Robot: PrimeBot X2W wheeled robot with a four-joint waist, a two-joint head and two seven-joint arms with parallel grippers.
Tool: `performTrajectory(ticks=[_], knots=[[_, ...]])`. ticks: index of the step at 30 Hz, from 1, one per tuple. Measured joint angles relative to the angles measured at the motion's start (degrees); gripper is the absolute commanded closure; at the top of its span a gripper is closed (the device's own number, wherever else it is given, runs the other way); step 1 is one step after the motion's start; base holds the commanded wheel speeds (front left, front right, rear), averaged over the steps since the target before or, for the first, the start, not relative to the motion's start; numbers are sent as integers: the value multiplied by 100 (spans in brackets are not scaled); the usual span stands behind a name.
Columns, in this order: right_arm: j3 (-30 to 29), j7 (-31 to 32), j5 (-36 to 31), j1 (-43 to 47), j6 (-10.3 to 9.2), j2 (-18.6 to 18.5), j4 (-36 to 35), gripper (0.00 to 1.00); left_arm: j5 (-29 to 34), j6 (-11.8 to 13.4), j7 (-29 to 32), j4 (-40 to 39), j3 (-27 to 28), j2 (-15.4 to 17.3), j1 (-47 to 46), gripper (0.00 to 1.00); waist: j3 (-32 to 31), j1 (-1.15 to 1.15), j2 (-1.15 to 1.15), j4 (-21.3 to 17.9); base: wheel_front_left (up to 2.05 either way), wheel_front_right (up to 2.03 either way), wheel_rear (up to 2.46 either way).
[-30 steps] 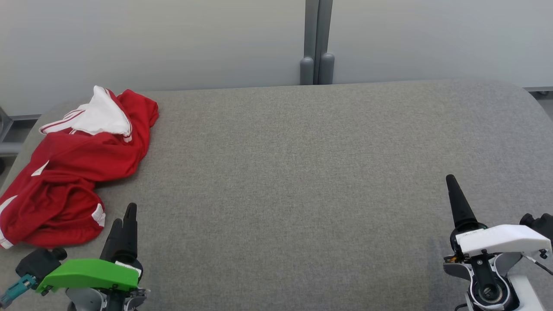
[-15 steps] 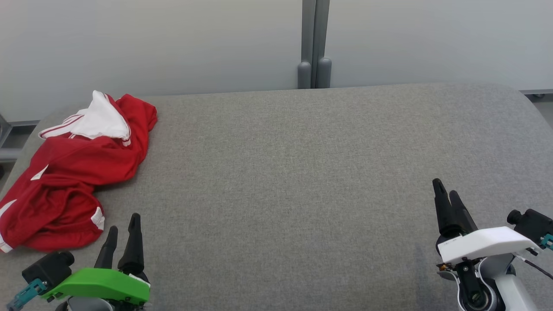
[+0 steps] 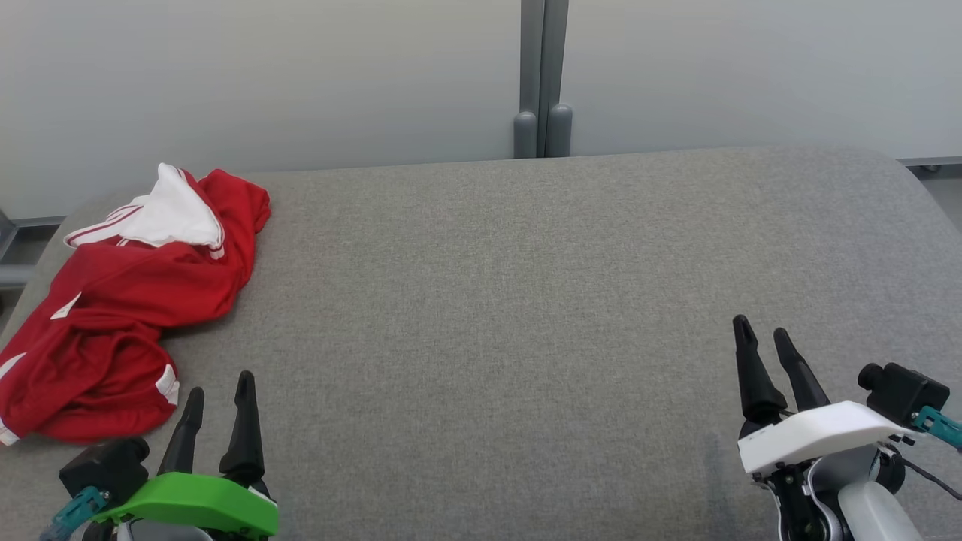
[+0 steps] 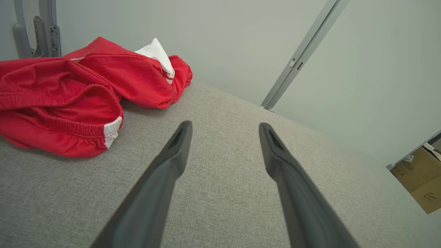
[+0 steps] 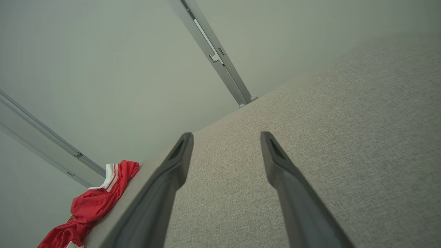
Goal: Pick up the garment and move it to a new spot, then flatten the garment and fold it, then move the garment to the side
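Observation:
The garment [image 3: 128, 300] is a crumpled red piece with white panels and stripes, heaped at the far left of the grey table [image 3: 496, 300]. The left wrist view has the garment [image 4: 69, 93] at its upper left, elastic waistband showing; the right wrist view has the garment [image 5: 91, 206] at its lower left. My left gripper [image 3: 219, 383] stands open at the lower left, just right of the garment's near edge and apart from it, empty. My right gripper [image 3: 763, 334] stands open at the lower right over bare table. Left gripper [image 4: 224, 129] and right gripper [image 5: 225, 137] both hold nothing.
A grey wall with a vertical metal post [image 3: 543, 75] runs behind the table's far edge. A cardboard box [image 4: 420, 175] sits beyond the table in the left wrist view. The felt surface stretches wide between the two grippers.
Both wrists have turned so each gripper's two fingers now show apart side by side. The right gripper has shifted left and nearer. The head camera has drifted slightly.

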Motion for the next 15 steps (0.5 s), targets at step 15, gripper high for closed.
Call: performTrajectory(ticks=[15], knots=[[259, -270, -1152, 103, -108, -12, -240, 0, 1073, 138, -258, -205, -219, 0, 183, 0, -40, 0, 0, -32, 0, 0, 0]])
